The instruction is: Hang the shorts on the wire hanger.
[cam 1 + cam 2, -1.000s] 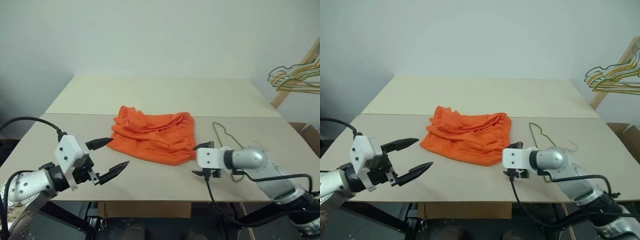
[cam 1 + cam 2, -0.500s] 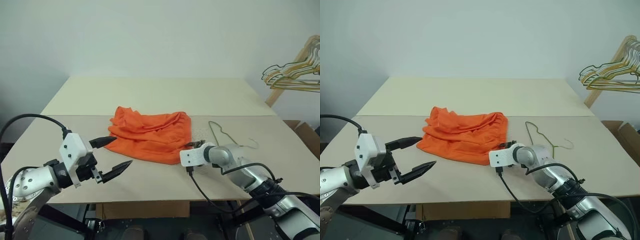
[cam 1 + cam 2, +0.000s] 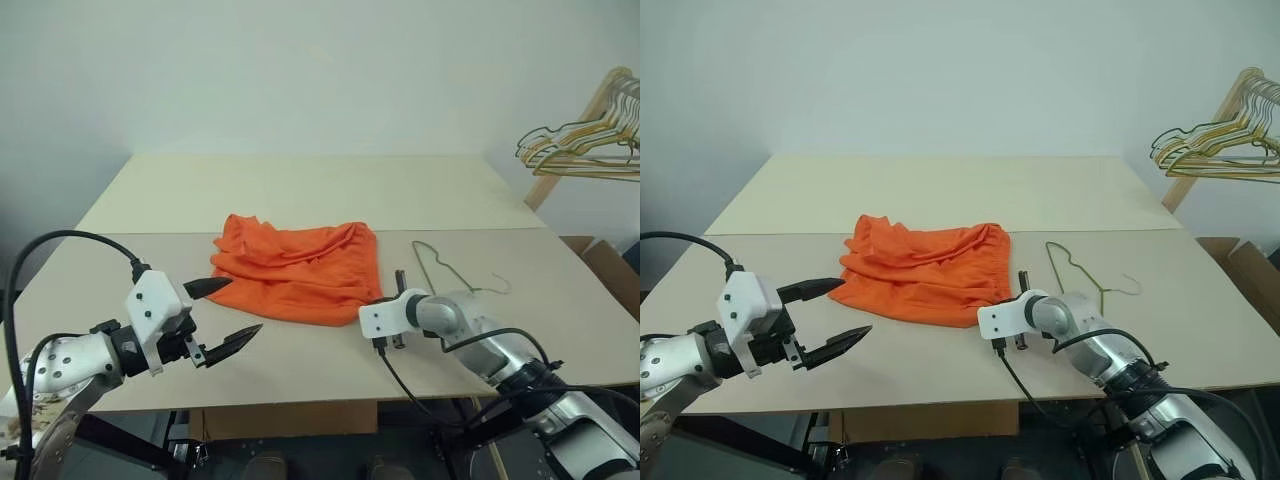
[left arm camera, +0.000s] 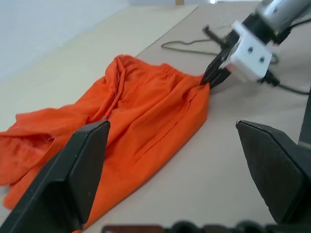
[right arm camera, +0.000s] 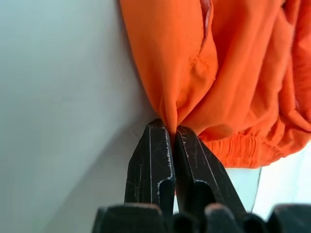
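One pair of shorts [image 3: 298, 272], bright orange and crumpled, is laid flat on the beige table [image 3: 300, 190]; all positions below are given relative to the shorts.

The right gripper [image 5: 172, 133] is set at the shorts' right near corner, its fingers pressed together on a small fold of the orange fabric.

The left gripper [image 3: 222, 313] is held near the left front edge, clear of the cloth, its fingers [image 4: 73, 179] spread wide with nothing between them.

The wire hanger [image 3: 450, 272] is laid flat on the table just to the right.

A bunch of hangers [image 3: 580, 150] is hung well apart, far right.
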You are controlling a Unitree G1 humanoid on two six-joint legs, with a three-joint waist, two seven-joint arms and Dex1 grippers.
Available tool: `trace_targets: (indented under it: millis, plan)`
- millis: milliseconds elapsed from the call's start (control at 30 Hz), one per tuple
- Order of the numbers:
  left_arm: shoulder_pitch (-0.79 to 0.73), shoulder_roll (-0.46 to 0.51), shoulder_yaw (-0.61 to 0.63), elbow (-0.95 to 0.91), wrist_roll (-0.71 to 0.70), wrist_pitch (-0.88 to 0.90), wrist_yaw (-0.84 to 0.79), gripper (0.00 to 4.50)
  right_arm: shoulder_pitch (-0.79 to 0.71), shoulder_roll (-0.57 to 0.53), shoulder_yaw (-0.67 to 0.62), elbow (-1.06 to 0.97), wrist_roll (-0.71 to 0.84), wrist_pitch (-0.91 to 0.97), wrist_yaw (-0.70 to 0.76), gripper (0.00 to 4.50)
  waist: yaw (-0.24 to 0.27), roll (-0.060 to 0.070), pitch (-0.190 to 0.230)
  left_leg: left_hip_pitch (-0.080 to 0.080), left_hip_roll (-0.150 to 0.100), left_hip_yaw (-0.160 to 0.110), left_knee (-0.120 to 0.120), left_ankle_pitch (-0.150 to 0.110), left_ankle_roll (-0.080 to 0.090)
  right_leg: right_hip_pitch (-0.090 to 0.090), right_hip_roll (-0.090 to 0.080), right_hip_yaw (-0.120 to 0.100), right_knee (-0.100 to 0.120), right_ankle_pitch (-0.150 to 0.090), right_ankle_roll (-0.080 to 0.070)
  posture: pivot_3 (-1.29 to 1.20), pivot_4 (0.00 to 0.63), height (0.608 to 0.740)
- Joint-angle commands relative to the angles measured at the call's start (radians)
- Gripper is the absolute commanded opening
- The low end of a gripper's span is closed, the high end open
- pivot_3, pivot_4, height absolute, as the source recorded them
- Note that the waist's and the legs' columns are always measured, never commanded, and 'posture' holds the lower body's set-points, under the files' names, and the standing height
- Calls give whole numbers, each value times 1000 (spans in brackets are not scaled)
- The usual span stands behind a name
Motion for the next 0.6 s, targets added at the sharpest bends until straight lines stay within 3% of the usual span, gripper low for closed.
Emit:
trace_targets:
  millis: [33,300,600]
  plan:
    - [-19,41,-79,91,170,-104,-5,4500,28,-74,-92,-114,154,-156,75,28,-1,1,1,0,0,0,0,0,0,0,0,0,0,0,0,138,0,740]
    - [-175,69,-338,365,516,-326,17,4500,111,-137,-199,-201,316,-219,145,28,-9,1,1,0,2,1,0,0,0,0,0,1,0,1,0,89,0,740]
    - [-411,10,-523,682,733,-488,28,4500,151,-149,-249,-239,327,-203,156,28,-23,1,1,-1,2,1,0,0,1,-1,0,0,0,2,2,30,0,740]
